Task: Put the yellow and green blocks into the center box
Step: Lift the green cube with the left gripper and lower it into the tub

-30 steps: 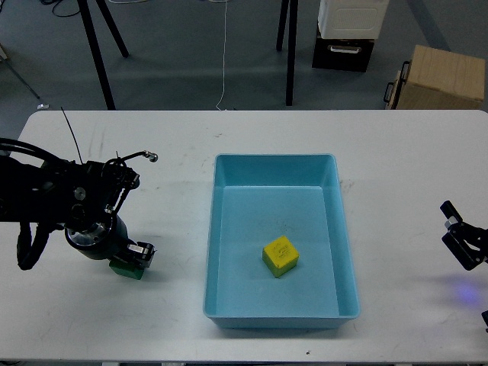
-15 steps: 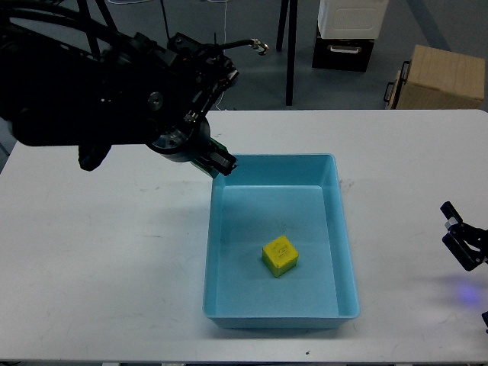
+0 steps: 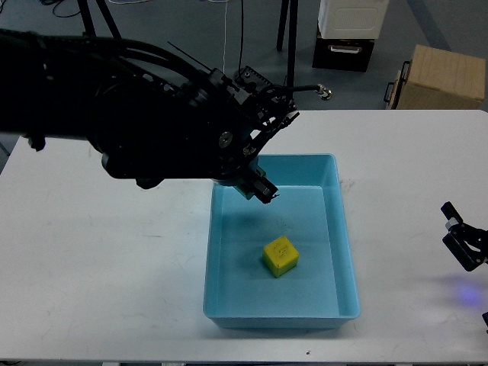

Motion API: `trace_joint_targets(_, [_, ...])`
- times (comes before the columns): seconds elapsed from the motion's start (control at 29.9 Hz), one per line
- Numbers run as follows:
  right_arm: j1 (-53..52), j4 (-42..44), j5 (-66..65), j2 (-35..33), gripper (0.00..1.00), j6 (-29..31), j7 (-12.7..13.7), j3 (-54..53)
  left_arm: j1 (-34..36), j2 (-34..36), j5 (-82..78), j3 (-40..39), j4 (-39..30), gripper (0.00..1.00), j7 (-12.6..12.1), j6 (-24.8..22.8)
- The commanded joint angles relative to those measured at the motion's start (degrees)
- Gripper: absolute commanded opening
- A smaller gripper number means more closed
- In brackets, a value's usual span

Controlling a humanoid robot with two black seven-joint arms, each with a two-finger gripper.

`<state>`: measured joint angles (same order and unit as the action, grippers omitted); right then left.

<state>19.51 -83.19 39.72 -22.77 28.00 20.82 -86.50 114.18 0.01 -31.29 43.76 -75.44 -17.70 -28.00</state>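
Observation:
The light blue box sits in the middle of the white table. A yellow block lies on its floor, near the middle. My left gripper hangs over the box's far left part, above the floor. It is shut on the green block, of which only a sliver shows between the fingers. My large black left arm hides the table to the left of the box's far end. My right gripper is open and empty at the right edge of the table.
Beyond the table's far edge stand a wooden cabinet, a black and white case and dark stand legs. Bare white table lies left of the box.
My left gripper took the green block up from the table's left side and carried it right, to above the box's far left part. The right arm has not moved.

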Motion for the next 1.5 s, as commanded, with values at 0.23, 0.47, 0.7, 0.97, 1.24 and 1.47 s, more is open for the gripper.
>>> trace_joint_targets(0.23, [0.09,0.05,-0.70,0.09,1.00,0.00,0.01,0.36,-6.33,-0.01,0.18,-1.92,4.59,0.00,2.23,0.00])
trace_joint_targets(0.47, [0.09,0.05,-0.70,0.00,1.00,0.00,0.01,0.19,-12.74,-0.01,0.09,-3.95,9.69,0.02,2.94,0.00])
trace_joint_targets(0.7, [0.09,-0.04,-0.96,0.00,1.00,0.00,0.01,0.54,-18.11,-0.01,0.09,-5.26,12.24,0.03,2.94,0.00])
trace_joint_targets(0.97, [0.09,0.05,-1.58,0.00,1.00,0.00,0.01,0.54,-20.13,-0.01,0.09,-5.97,13.21,0.03,2.85,0.00])
trace_joint_targets(1.24, [0.09,-0.04,-1.58,0.09,1.00,0.00,0.01,0.72,-21.01,-0.01,-0.17,-6.06,14.17,0.06,2.67,0.00])
trace_joint_targets(1.47, [0.09,-0.04,-2.02,0.09,1.00,0.00,0.01,0.72,-21.19,-0.01,-0.18,-6.49,14.44,0.11,2.67,0.00])
